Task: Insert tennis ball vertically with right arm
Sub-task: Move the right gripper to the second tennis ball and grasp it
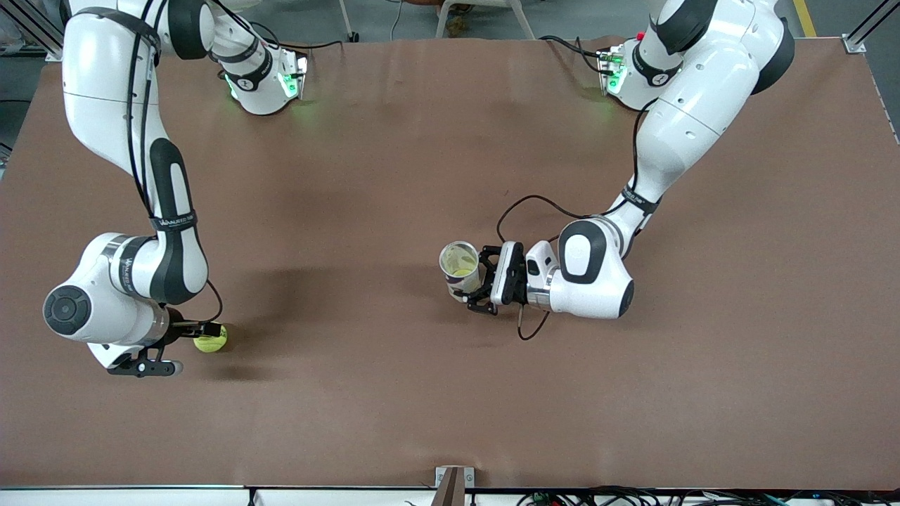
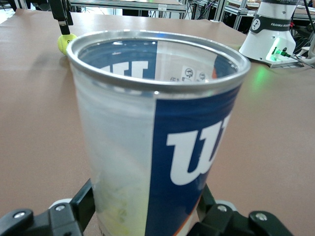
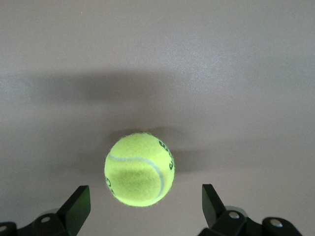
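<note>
- The tennis ball (image 1: 210, 339) lies on the brown table (image 1: 394, 140) toward the right arm's end, well apart from the can (image 1: 460, 270) near the middle.
- The right gripper (image 1: 184, 346) is low over the ball with its fingers (image 3: 76, 206) spread wide on either side, not touching it; nothing is held.
- The left gripper (image 1: 480, 284) is clamped around the can's lower body, holding it upright with the open mouth facing up; this arm waits.
- The step in hand looks like the pick-up: the grasp is lined up but not yet closed.
- Next, the fingers need to close squarely on the ball, then lift and carry it over the can's mouth and lower it straight down.
- The mouth looks only a little wider than the ball, so centring matters.
</note>
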`<state>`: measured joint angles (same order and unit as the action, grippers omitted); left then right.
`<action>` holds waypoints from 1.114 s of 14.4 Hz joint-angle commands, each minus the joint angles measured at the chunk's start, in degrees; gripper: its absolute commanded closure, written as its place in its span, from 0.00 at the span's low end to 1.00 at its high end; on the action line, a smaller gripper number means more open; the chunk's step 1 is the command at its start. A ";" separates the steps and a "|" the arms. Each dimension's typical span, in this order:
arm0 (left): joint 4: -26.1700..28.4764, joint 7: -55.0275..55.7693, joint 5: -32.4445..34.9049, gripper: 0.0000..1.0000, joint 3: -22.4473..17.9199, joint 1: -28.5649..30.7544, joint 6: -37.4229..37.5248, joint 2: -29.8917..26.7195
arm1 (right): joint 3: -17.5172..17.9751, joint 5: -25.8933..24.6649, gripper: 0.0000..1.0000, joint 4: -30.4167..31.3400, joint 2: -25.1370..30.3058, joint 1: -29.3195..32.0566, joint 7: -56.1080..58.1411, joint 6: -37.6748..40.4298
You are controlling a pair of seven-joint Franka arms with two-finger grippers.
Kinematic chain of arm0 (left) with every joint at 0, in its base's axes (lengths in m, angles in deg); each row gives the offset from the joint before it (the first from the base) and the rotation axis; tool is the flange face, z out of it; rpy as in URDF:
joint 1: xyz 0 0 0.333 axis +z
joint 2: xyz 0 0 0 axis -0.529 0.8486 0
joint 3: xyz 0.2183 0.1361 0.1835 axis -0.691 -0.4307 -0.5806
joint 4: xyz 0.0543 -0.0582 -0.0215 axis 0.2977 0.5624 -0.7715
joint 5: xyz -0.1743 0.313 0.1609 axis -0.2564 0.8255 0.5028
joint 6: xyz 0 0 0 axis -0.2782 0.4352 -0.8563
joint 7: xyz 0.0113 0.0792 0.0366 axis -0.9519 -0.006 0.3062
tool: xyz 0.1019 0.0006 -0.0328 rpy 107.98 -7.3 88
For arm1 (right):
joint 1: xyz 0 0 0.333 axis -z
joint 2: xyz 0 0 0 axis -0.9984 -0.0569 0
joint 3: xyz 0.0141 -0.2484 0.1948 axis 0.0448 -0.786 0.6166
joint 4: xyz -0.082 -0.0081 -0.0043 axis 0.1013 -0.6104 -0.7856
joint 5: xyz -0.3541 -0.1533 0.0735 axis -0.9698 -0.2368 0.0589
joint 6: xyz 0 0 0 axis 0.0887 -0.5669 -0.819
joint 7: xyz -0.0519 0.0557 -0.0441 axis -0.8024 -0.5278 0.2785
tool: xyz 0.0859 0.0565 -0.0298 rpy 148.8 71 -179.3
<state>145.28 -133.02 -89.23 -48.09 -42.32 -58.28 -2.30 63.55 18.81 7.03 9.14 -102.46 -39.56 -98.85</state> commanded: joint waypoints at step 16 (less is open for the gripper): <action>1.04 -0.88 -0.28 0.17 -0.50 0.19 0.42 -0.35 | 0.93 0.77 0.03 -0.58 -2.56 0.43 -0.31 -3.35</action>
<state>145.30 -133.02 -89.23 -48.23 -42.08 -58.11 -2.30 64.02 18.89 6.98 6.91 -102.46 -39.58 -101.94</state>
